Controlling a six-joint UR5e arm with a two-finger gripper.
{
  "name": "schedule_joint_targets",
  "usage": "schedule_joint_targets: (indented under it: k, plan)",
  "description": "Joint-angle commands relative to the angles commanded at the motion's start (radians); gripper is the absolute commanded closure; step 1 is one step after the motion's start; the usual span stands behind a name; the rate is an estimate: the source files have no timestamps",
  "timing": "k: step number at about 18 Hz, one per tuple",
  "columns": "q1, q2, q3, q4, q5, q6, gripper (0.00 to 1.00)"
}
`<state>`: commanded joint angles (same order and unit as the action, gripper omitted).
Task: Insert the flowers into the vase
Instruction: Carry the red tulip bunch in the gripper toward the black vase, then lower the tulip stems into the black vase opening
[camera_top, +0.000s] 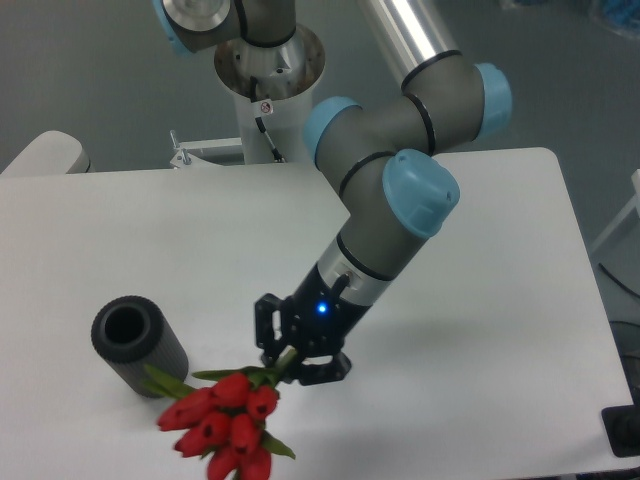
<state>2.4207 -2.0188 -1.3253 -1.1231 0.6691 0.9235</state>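
Observation:
The flowers (227, 418), a bunch of red tulip buds with green stems and leaves, hang in the air near the table's front edge. My gripper (292, 362) is shut on their stems, buds pointing down and to the left. The vase (138, 345), a dark ribbed cylinder with a round open mouth, stands at the front left. One green leaf reaches to the vase's lower right side. The buds are just right of and below the vase, outside its mouth.
The arm's base column (268, 90) rises behind the white table (150, 240). The arm's elbow and forearm (400, 170) lean over the table's middle. A pale rounded object (45, 155) sits at the far left edge.

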Motion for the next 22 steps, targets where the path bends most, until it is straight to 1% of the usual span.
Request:
schedule_joint_targets:
  k: [2, 3, 5, 7, 8, 11, 12, 14, 16, 19, 22]
  plan:
    - [-0.006, 0.015, -0.011, 0.048, -0.064, -0.009, 1.00]
    - [-0.008, 0.022, -0.014, 0.063, -0.115, -0.023, 1.00]
    - [-0.006, 0.028, -0.015, 0.089, -0.213, -0.043, 1.00]
    - [-0.008, 0.037, -0.026, 0.108, -0.262, -0.041, 1.00]
    - [-0.009, 0.041, -0.041, 0.124, -0.290, -0.035, 1.00]
    - [-0.018, 0.055, -0.106, 0.224, -0.402, -0.034, 1.00]
    - [-0.022, 0.058, -0.121, 0.239, -0.423, -0.034, 1.00]
    - [-0.022, 0.064, -0.130, 0.246, -0.454, -0.034, 1.00]
    - [-0.023, 0.072, -0.144, 0.247, -0.457, -0.034, 1.00]
    - [-0.041, 0.101, -0.204, 0.250, -0.456, 0.006, 0.99]
    - [-0.055, 0.109, -0.273, 0.270, -0.456, 0.076, 0.96]
